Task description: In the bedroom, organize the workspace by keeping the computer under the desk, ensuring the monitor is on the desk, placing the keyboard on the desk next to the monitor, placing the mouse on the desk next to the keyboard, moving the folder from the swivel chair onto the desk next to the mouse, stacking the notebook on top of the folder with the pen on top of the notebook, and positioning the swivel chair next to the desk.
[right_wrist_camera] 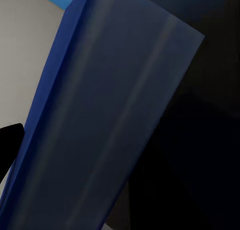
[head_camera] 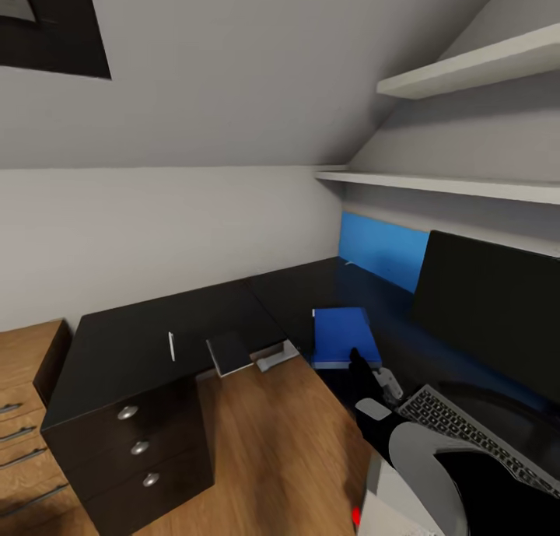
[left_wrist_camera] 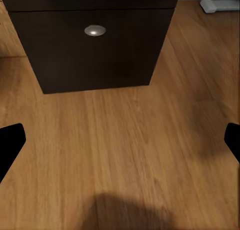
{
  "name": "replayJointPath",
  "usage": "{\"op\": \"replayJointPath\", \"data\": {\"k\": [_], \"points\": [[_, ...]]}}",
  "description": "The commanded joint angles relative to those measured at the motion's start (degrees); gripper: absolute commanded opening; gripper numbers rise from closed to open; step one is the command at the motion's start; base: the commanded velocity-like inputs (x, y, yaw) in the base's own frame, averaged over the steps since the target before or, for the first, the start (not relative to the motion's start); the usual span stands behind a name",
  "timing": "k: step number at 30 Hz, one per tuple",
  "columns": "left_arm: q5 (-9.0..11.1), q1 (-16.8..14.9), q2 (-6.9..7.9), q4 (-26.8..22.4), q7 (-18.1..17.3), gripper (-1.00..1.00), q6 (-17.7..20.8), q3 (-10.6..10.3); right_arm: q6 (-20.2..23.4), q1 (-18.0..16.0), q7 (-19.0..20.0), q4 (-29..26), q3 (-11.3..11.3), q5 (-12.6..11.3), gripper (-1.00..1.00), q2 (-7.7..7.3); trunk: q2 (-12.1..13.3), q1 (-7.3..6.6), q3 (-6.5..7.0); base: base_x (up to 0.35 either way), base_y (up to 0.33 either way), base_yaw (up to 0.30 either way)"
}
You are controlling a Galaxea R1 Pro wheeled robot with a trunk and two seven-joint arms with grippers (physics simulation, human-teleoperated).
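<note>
Folder (head_camera: 344,336) flat on desk (head_camera: 140,341), beside the keyboard (head_camera: 459,427). Right claw (head_camera: 364,369) at folder's near edge, grip unclear. Left claw (left_wrist_camera: 120,140) wide open, empty.

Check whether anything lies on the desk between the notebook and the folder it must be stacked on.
Nothing visible does: bare black desk top separates the notebook from the folder. The pen lies on the notebook's far side.

You're getting nothing readable here: the keyboard (head_camera: 474,435) keys are showing as blurred pale specks, and the folder (head_camera: 344,336) and notebook (head_camera: 229,352) covers are showing plain.
</note>
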Motion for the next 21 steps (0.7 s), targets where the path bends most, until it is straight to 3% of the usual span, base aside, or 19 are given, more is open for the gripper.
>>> {"op": "replayJointPath", "data": {"k": [1, 12, 21], "points": [[0.1, 0.0, 0.0, 0.0, -0.5, 1.0, -0.1, 0.4, -0.1, -0.1, 0.5, 0.1, 0.0, -0.7, -1.0, 0.03, 0.0, 0.0, -0.07, 0.0, 0.0, -0.246], [0.0, 0.0, 0.06, 0.0, -0.7, 1.0, -0.1, 0.4, 0.0, 0.1, 0.5, 0.1, 0.0, -0.7, -1.0, 0.05, 0.0, 0.0, -0.07, 0.0, 0.0, -0.239], [-0.1, 0.0, 0.17, 0.0, -0.9, 1.0, 0.0, 0.3, 0.0, 0.2, 0.5, 0.1, 0.1, -0.7, -1.0, 0.11, 0.0, 0.0, -0.07, 0.053, 0.129, -0.039]]}}
